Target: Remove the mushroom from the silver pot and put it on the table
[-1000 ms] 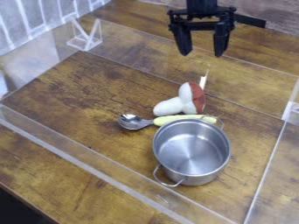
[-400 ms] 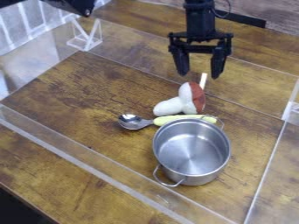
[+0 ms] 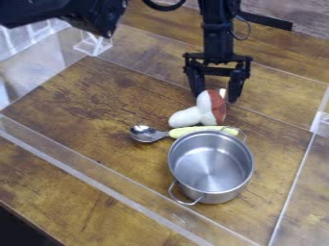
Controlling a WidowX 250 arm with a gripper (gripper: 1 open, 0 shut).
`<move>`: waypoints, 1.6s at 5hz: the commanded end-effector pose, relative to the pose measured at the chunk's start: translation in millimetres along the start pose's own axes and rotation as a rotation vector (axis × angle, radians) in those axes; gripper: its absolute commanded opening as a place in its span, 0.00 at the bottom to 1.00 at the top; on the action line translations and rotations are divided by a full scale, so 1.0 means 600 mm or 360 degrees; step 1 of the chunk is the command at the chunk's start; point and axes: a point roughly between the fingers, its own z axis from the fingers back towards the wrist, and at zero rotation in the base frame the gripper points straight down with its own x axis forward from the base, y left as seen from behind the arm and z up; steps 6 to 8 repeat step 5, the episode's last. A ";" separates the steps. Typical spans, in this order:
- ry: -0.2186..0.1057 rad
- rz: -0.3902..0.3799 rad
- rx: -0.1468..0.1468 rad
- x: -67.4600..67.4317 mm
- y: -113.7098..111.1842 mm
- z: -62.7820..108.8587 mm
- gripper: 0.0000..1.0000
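Pot: the silver pot (image 3: pixel 210 165) stands empty near the table's (image 3: pixel 77 106) front right edge.
Spoon: spoon (image 3: pixel 167 133) just behind the pot.
Mushroom: the mushroom (image 3: pixel 202 110) lies on its side on the planks (already outside the pot).
Hand: gripper (image 3: pixel 216 95) points down directly over the cap, jaws wide, holding nothing.
Risk: closing off-centre could squirt the smooth cap sideways.

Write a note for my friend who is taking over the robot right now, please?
Gripper: jaws open, holding nothing, pointing down just above the mushroom.
Mushroom: lying on its side on the table, outside the silver pot, beside the spoon.
Pot: looks empty.
Done: the mushroom is already out and on the table.
Left: seemingly nothing; check before letting the jaws close on the mushroom.
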 end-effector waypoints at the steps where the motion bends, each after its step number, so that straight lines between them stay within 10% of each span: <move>1: -0.0112 -0.0046 0.0000 0.007 -0.020 0.043 0.00; 5: -0.0194 -0.0150 -0.0122 -0.011 -0.028 0.180 0.00; 8: -0.0194 -0.0150 -0.0122 -0.011 -0.028 0.180 0.00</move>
